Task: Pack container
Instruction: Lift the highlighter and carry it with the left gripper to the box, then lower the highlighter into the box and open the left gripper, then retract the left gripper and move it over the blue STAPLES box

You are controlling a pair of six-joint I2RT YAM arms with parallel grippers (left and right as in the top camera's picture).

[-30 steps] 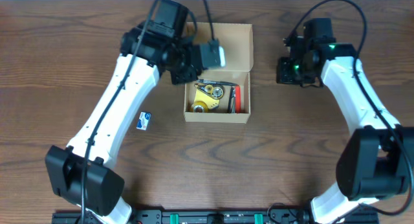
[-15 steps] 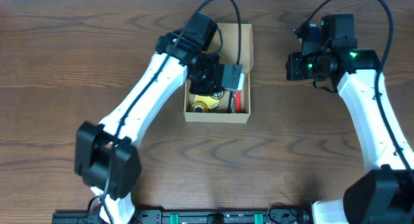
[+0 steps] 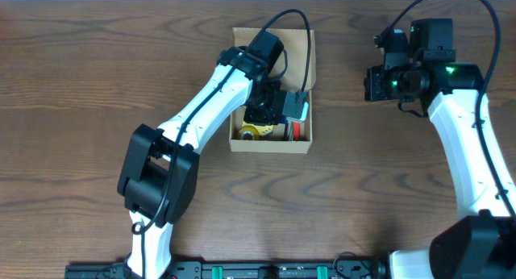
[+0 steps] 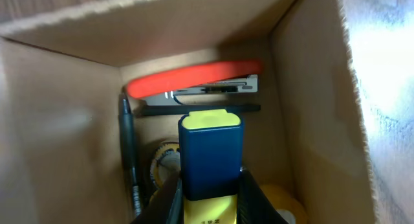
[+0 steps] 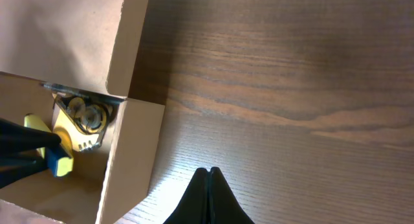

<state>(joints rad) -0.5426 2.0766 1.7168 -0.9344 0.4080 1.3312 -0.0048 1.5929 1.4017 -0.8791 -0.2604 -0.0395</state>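
While left fingers clamp blue-yellow block, arm reaching into container, right fingers hover pressed together

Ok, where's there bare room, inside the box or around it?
Inside the container it's crowded: red stapler across the far wall, pen along one side, tape roll under the held blue-and-yellow item. Bare table lies between container and right gripper, and from the container's front wall to the table edge.
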